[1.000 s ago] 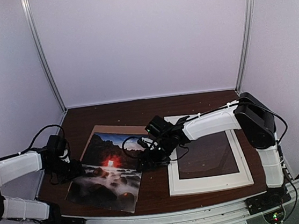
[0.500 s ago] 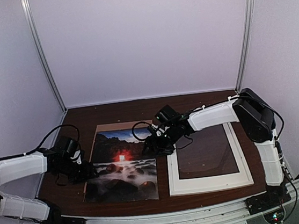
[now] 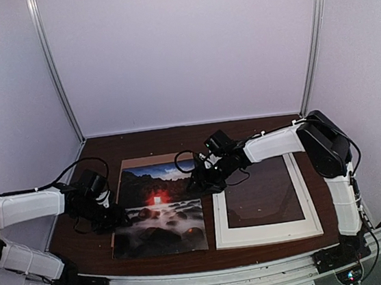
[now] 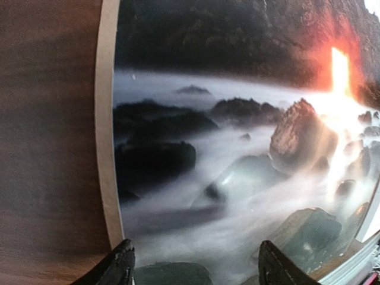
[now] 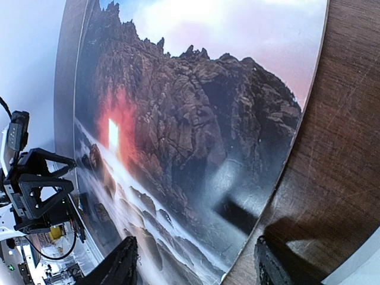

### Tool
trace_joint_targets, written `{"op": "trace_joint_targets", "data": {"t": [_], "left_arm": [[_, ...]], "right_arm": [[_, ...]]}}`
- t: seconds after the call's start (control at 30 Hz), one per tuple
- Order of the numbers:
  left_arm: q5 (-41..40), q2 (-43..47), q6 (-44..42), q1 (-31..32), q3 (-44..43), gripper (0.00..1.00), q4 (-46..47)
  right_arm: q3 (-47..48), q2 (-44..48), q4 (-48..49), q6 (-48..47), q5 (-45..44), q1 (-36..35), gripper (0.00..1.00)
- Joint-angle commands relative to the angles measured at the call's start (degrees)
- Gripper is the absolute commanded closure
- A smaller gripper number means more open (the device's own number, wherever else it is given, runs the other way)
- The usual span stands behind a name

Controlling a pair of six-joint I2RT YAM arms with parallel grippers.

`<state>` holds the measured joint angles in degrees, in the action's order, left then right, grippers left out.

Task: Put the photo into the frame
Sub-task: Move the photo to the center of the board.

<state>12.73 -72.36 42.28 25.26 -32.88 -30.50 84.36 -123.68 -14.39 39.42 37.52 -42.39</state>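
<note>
Partly hidden, photo edge under left pincer, board barely peeking

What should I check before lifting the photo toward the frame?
1. Photo squared beside frame: ok.
2. Photo lying on backing board: ok, tan edge shows.
3. Left end effector open over photo's left edge: ok.
4. Right end effector open over photo's right edge: ok.
5. Photo gripped: not ok, neither end effector is closed on it.
6. Frame's far edge visible: not ok, right arm covers it.
</note>
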Motion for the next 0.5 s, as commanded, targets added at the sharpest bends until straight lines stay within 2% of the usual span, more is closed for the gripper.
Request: {"op": "trace_joint_targets", "data": {"t": [0.0,0.47], "left_arm": [[-5.4,-2.6,-3.1,0.1,-4.4,0.26,-2.2],[-5.3,-9.9,-7.1,-0.7,-8.5,0.24,-0.9]], "right_arm": [[-1.8,-0.3,-2.0,-0.6,-0.7,0.2,0.34],[-6.5,0.7,1.3,1.9,-0.1,-0.8,0.34]]}}
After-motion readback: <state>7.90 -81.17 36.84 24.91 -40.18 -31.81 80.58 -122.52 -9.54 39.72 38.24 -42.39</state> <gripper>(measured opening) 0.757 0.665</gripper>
